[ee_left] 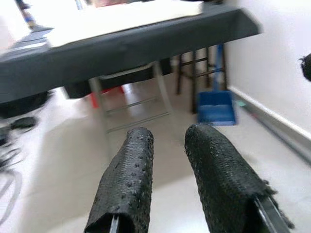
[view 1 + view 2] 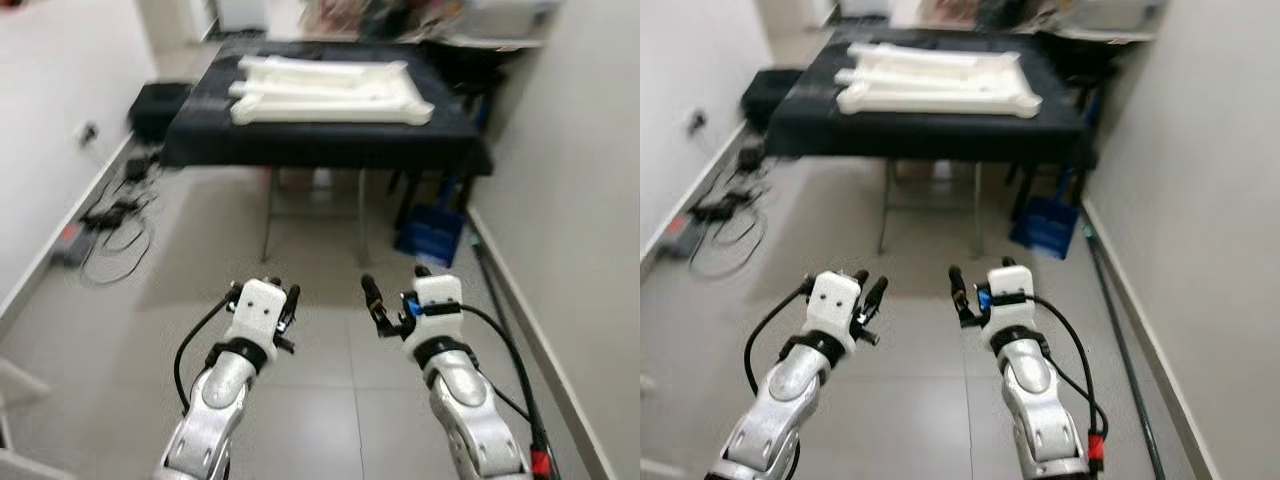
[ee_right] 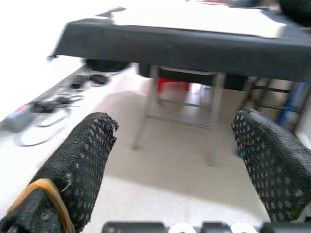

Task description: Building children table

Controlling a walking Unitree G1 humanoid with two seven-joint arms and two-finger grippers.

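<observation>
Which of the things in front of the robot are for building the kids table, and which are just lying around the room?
For the job:
- white table parts lying on the black-covered table
- left gripper, fingers slightly apart, holding nothing
- right gripper, open and holding nothing

Just lying about:
- blue dustpan by the right wall
- cables along the left wall
- black bag beside the table
</observation>
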